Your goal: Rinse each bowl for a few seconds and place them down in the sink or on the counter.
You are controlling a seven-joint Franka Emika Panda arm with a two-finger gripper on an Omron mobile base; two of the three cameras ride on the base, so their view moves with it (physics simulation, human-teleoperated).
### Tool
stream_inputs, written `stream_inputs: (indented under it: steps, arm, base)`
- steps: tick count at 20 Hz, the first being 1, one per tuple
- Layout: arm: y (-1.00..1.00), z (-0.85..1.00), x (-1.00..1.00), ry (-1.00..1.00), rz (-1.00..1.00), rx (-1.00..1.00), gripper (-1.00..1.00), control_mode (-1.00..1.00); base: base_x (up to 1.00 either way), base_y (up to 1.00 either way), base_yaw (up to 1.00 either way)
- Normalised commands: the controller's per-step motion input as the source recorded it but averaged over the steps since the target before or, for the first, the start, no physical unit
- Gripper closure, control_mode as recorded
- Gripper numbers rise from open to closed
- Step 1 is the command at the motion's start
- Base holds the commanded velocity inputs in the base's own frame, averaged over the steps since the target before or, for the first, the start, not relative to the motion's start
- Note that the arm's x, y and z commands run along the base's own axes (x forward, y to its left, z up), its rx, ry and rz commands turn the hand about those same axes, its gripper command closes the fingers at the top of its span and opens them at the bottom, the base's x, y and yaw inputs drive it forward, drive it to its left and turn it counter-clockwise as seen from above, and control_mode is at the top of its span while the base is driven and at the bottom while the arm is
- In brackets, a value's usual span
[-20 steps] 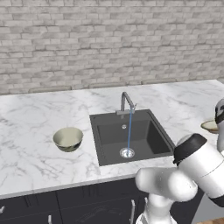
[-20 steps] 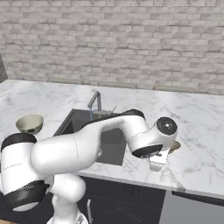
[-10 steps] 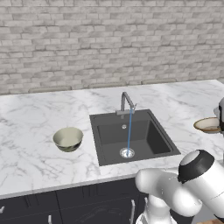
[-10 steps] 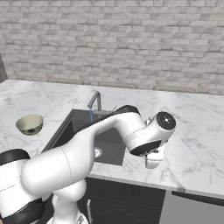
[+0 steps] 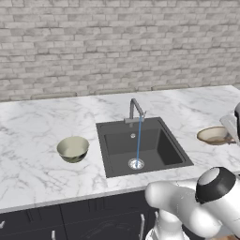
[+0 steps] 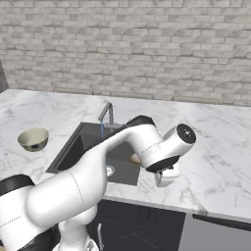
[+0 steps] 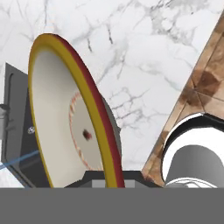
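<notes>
The shallow tan bowl (image 5: pixel 214 135) hangs just over the counter (image 5: pixel 37 140) to the right of the sink (image 5: pixel 161 152), and my gripper (image 5: pixel 231 129) at the frame's right edge is shut on its rim. In the hand view this bowl (image 7: pixel 65 118) stands edge-on, its yellow and red rim running down into my gripper (image 7: pixel 111 178). A sliver of the bowl (image 6: pixel 134 158) peeks out behind my forearm in the right base view. The deep greenish-cream bowl (image 5: pixel 72 148) rests upright on the counter left of the sink. Water runs from the faucet (image 5: pixel 136 110) onto the drain.
The brick wall runs along the back of the counter. The counter's front edge and the brown tiled floor (image 7: pixel 205 74) lie close under my hand. My white arm (image 6: pixel 117 152) stretches past the sink's front right corner.
The tan bowl, held in my gripper, has shifted a little left toward the sink. My elbow has dropped lower in front of the counter. The cream bowl has stayed put.
</notes>
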Motion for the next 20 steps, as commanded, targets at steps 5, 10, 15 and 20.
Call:
stream_inputs:
  steps: [5,10,15,20]
  arm:
    - [0.34,0.00,0.00,0.00,0.18,0.09,1.00,-1.00]
    - [0.36,0.00,0.08,0.00,0.17,0.08,1.00,-1.00]
    - [0.33,0.00,0.09,-0.01,0.14,0.03,1.00,-1.00]
    - [0.38,-0.01,0.10,-0.01,0.09,0.00,1.00,-1.00]
  base:
    - [0.00,0.00,0.00]
    - [0.00,0.00,0.00]
    - [0.00,0.00,0.00]
    - [0.00,0.00,0.00]
